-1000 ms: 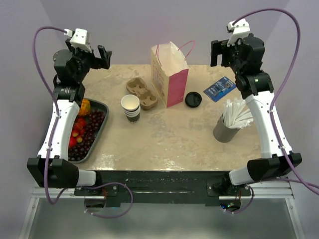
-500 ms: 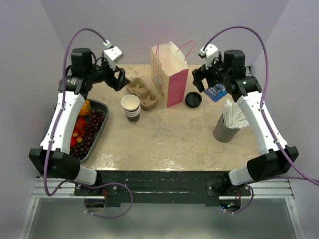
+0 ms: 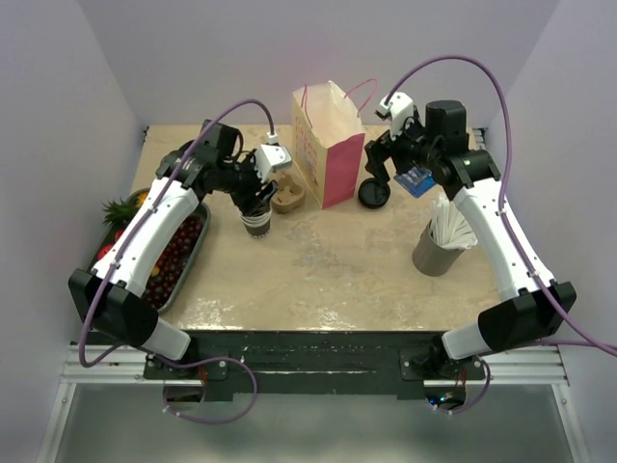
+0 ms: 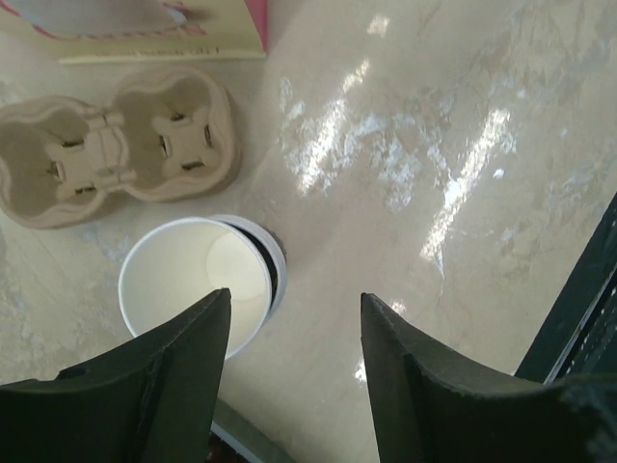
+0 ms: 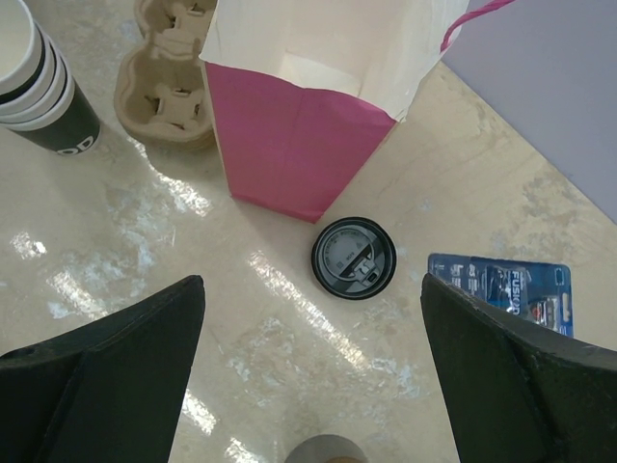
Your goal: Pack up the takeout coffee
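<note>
Two-handed reaching step: hovering the left gripper, half-wide and empty, over the stacked cups left of the middle of the desk; holding the right gripper wide above the loose lid beside the bag. Seeing no lidded coffee yet. Next, likely lowering around the top cup.

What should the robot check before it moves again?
1. Left gripper open: ok, fingers apart, holding nothing.
2. Cups centred under it: not ok, the stack sits toward one finger.
3. Top one empty: ok, white inside.
4. Right gripper open: ok, wide.
5. Lid lying flat under it: ok, apart from the bag.
6. Bag upright, mouth open: ok.
</note>
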